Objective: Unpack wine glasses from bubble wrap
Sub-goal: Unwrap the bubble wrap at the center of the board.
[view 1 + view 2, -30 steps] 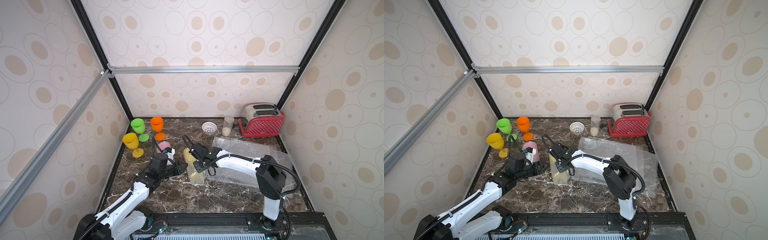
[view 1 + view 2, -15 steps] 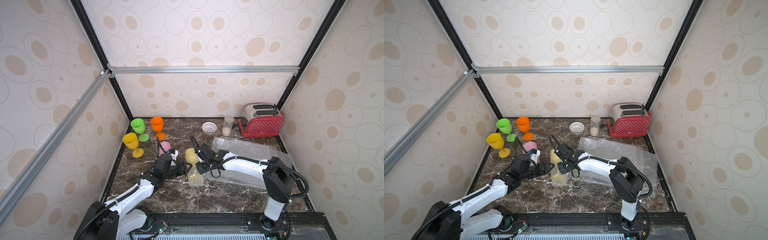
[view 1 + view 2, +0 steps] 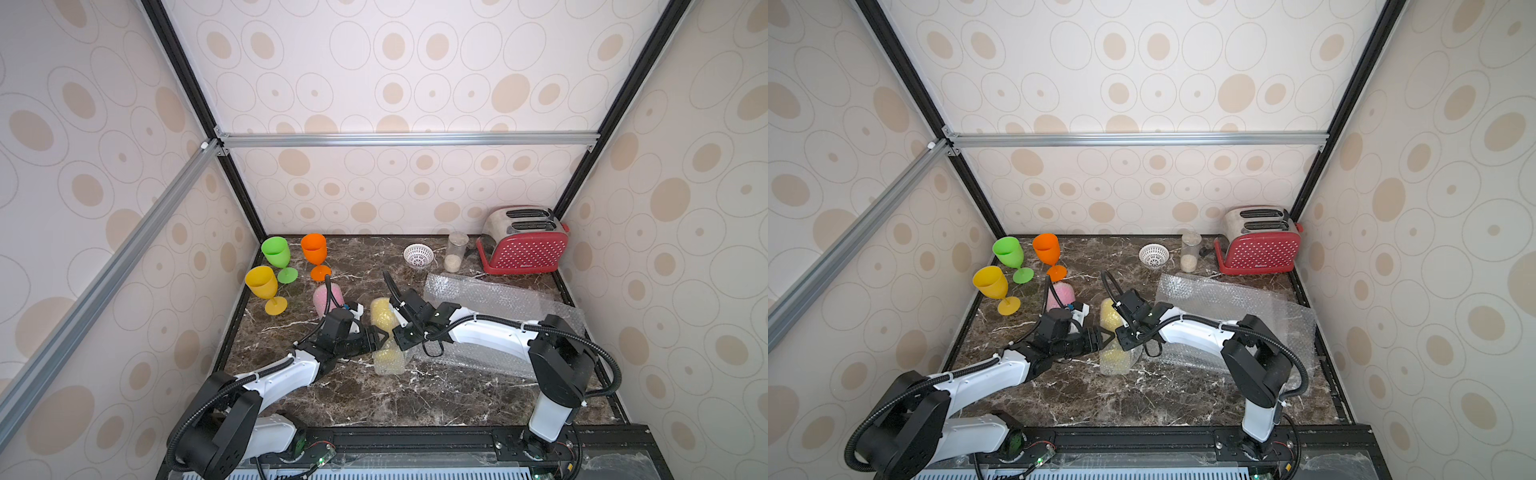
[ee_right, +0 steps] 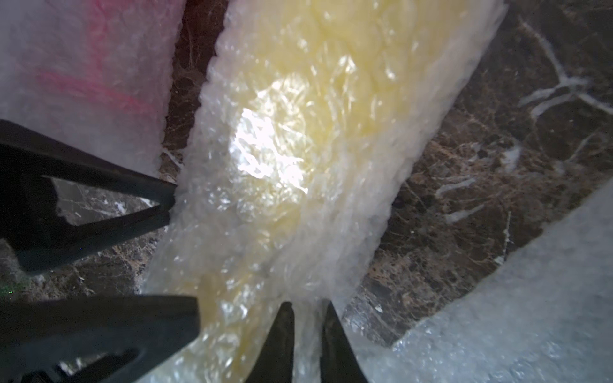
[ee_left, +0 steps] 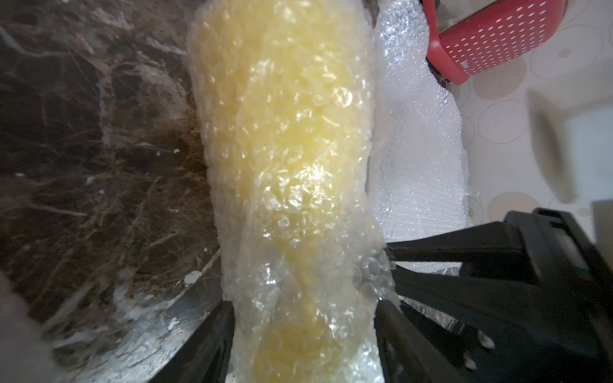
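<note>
Probably a staged kitchen corner inside a robot test booth: dotted wallpaper panels [image 3: 374, 62] on black and silver framing [image 3: 407, 139], dark marble table [image 3: 374, 395], red toaster [image 3: 523, 249] at two o'clock, clear jar [image 3: 455, 257] and white bowl [image 3: 418, 255] near twelve.

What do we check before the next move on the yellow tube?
1. Right gripper pinching bubble wrap on the yellow tube: ok.
2. Left gripper straddles the tube; actual squeeze: cannot tell.
3. Pink tube apart from the yellow tube: ok.
4. Green glass, orange glass, yellow glass away from both grippers: ok.
5. Where the bubble wrap's seam runs: cannot tell.
</note>
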### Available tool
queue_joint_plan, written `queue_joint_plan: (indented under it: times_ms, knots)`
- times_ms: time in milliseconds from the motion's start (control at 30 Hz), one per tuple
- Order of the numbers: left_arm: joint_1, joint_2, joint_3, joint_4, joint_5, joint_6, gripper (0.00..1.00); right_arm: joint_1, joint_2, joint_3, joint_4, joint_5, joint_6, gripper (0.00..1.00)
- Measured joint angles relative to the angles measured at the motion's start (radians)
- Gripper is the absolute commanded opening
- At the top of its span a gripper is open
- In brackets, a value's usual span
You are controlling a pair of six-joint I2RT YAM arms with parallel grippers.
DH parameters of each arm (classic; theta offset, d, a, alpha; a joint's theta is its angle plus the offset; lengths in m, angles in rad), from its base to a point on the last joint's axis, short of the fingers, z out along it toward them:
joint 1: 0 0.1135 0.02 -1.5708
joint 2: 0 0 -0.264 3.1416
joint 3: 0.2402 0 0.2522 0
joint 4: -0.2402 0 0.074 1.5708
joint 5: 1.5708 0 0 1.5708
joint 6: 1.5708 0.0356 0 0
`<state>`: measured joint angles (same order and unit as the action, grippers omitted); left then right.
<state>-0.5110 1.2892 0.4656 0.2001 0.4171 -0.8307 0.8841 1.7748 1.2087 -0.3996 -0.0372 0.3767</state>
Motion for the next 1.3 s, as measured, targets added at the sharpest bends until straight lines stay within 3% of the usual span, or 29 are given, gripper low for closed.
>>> queue_joint_plan:
  times_ms: [200,467,700,1300]
  knots:
    - [-0.006,0.046,0.023,0.003,0.003,0.031,0.44,0.0,-0.007,-0.014,0.005,-0.005,0.0,0.18]
    - [-0.02,0.049,0.03,0.004,-0.003,0.047,0.12,0.0,-0.016,-0.029,0.011,-0.005,0.001,0.21]
    - [-0.028,0.04,0.03,-0.005,-0.018,0.049,0.04,0.0,-0.049,-0.047,0.007,0.016,0.0,0.24]
    - [-0.105,-0.048,0.101,-0.185,-0.155,0.071,0.0,-0.001,-0.174,-0.058,-0.05,0.105,-0.025,0.33]
